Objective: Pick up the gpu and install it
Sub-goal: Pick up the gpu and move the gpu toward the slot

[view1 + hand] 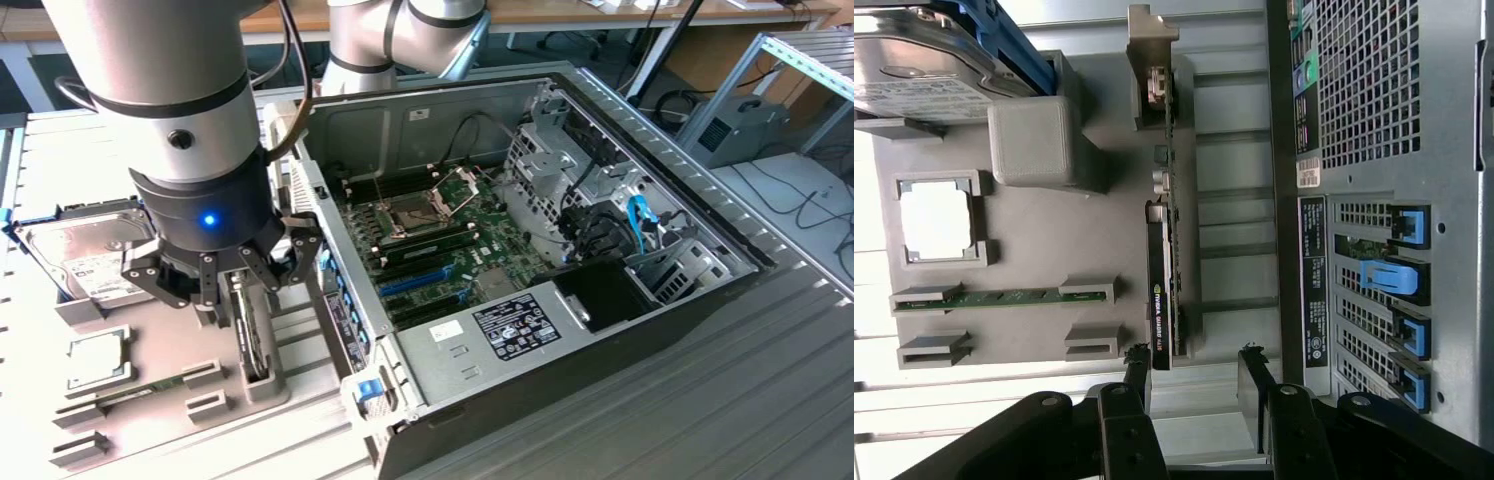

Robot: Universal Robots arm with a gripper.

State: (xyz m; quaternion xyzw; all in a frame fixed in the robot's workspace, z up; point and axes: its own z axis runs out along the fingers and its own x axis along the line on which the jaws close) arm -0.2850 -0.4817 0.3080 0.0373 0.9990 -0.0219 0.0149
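Gpu | on edge in tray slot, exterior view's left of case | gripper jaws spread wide, holding nothing — just above | centre fingers astride card, descend squarely

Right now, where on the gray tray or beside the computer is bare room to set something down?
Bare: the tray floor between the chip and the gpu; the ribbed table beside the case. Crowded: inside the case.

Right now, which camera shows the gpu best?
The wrist view: the gpu stands on edge in its grey holder, visible along its whole length from metal bracket to far end. In the exterior view the end effector hangs right over it, so just a thin dark strip can be seen below.
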